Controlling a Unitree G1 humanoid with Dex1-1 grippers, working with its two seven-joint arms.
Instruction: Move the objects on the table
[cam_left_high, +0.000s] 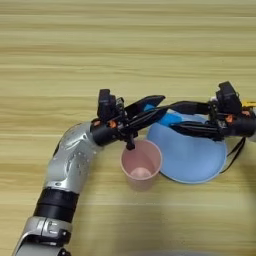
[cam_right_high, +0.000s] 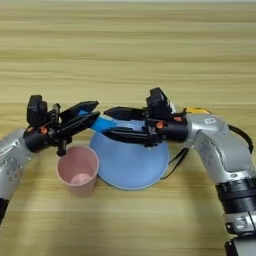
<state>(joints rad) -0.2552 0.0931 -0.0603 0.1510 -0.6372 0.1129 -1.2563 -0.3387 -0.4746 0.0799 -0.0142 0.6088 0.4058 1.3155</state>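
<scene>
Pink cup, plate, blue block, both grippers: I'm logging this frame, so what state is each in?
Pink cup: upright, empty, beside the plate.
Light-blue plate: flat on the table.
Blue block: above the plate's rim, between both grippers.
Left gripper: closed on the blue block.
Right gripper: open.

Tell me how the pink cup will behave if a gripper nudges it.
The pink cup stands upright, open and apparently empty, so it is probably light and would slide or tip easily. It looks like rigid plastic, unlikely to crumple. It sits beside the blue plate, which might stop it sliding that way.
</scene>
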